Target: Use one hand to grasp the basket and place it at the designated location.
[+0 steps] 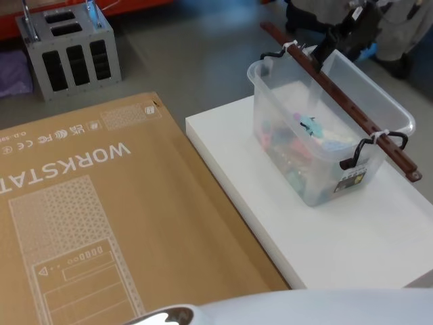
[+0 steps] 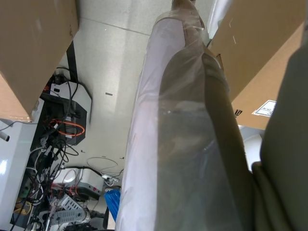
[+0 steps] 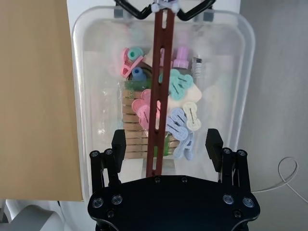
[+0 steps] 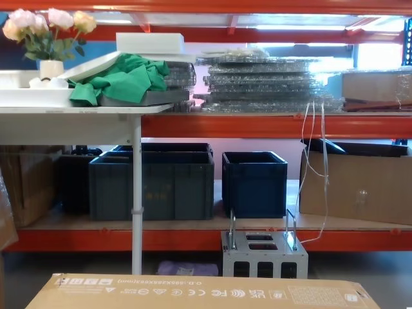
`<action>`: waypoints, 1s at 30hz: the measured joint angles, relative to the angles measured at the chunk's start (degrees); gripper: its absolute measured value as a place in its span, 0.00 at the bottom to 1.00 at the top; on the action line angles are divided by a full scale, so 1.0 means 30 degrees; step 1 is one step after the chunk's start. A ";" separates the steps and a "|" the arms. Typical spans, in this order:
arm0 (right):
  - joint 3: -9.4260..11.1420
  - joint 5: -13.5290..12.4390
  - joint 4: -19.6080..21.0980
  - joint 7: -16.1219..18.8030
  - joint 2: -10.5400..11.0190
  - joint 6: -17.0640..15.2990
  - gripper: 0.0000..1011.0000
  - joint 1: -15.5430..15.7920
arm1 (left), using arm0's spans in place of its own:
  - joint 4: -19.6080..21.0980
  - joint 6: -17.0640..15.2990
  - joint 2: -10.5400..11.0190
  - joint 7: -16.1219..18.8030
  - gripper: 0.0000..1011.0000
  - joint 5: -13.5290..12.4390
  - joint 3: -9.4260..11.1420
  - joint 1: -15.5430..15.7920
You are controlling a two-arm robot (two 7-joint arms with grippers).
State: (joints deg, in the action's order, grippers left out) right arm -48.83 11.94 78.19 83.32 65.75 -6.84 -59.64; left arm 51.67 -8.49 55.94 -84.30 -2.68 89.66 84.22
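- Head view: the large translucent whitish plastic basket (image 1: 325, 132) sits on a white rectangular platform (image 1: 352, 230), right of a flat brown cardboard box printed "WORKSTAT…" (image 1: 101, 223). A long reddish-brown bar handle (image 1: 342, 101) runs lengthwise over the rim, fixed at each end by a white tie and black bracket. The black right gripper (image 1: 331, 44) hangs over the far end of the bar. A grey metal box with two handles (image 1: 67, 47) stands on the floor, well apart.
- Left wrist view: floor, cables and cardboard, with a plastic-wrapped limb in front; cannot tell how the left gripper stands. It looks parked.
- Right wrist view: right gripper (image 3: 167, 144) is spread wide, one finger on each side of the bar handle (image 3: 159, 96), neither touching it. Colourful plastic clips lie in the tub.
- Chest view: shelving, dark blue crates (image 4: 151, 180), same grey box (image 4: 264, 254).
- Judgement: pre-grasp. Keep the bar centred between the fingers, descend squarely, close fully before lifting; an off-middle grip may tilt the load.
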 joint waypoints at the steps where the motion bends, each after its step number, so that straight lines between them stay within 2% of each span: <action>1: 0.0122 -0.0061 0.0150 -0.0011 0.0177 -0.0060 0.99 0.0010 | -0.0005 0.0000 0.0001 0.0000 0.00 -0.0003 0.0000 0.0000; 2: 0.0361 -0.0163 0.0363 -0.0045 0.0498 -0.0177 0.99 0.0024 | -0.0013 0.0000 0.0003 0.0000 0.00 -0.0006 0.0000 0.0001; 7: 0.0863 -0.0346 0.0701 -0.0098 0.1018 -0.0307 0.99 0.0135 | -0.0005 0.0000 0.0001 0.0000 0.00 -0.0005 0.0000 0.0000; 20: 0.1484 -0.0347 0.0842 -0.0098 0.1165 -0.0343 0.99 0.0404 | -0.0006 0.0000 0.0001 0.0000 0.00 -0.0005 -0.0001 0.0001; 30: 0.1458 -0.0347 0.0844 -0.0099 0.1175 -0.0338 0.99 0.0394 | -0.0006 0.0000 0.0001 0.0000 0.00 -0.0005 0.0000 0.0000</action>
State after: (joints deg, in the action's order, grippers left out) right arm -44.46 10.90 80.72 83.02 69.28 -7.85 -58.45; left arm 51.65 -8.48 55.94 -84.30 -2.69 89.66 84.22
